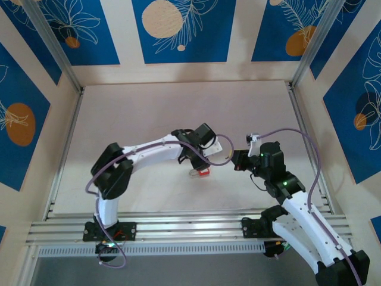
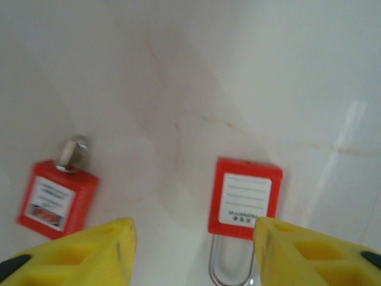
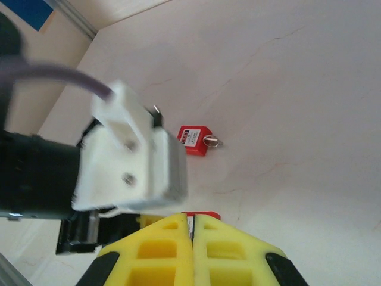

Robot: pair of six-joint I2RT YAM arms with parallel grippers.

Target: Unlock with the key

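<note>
Table (image 1: 149, 113): pale, faintly veined surface across the middle of the top view, boxed in by metal framing.
Walls (image 1: 178, 30): cream panels with blue floral prints along the top and both sides of the top view.
Rail (image 1: 190, 229): grooved aluminium strip across the lower part of the top view, with both arm bases bolted on it.
Left arm (image 1: 149, 154): white and black, rising from the lower left and reaching toward the frame's centre.
Right arm (image 1: 303, 208): coming from the lower right corner, bent toward the centre, with a purple cable (image 1: 297, 134) looping above it.
Left tool (image 2: 193, 229): yellow fingers (image 2: 113, 250) partly apart, near the padlock. The finger at lower right overlaps the padlock's corner; contact cannot be told.
Right tool (image 3: 191, 223): yellow fingers pressed together at the bottom of the right wrist view. Whether anything is pinched between them cannot be told.
Padlock (image 2: 245, 198): red body with a white label, flat on the table at centre-right of the left wrist view. It is a red patch (image 1: 202, 171) at the centre of the top view and a red edge (image 3: 202, 214) just beyond the right tool's tips.
Second padlock (image 2: 56, 199): red, labelled, tilted at the left of the left wrist view, well apart from the first; it sits mid-frame (image 3: 194, 140) in the right wrist view.
Shackle (image 2: 229, 268): silver loop at the padlock's lower end, at the bottom edge.
</note>
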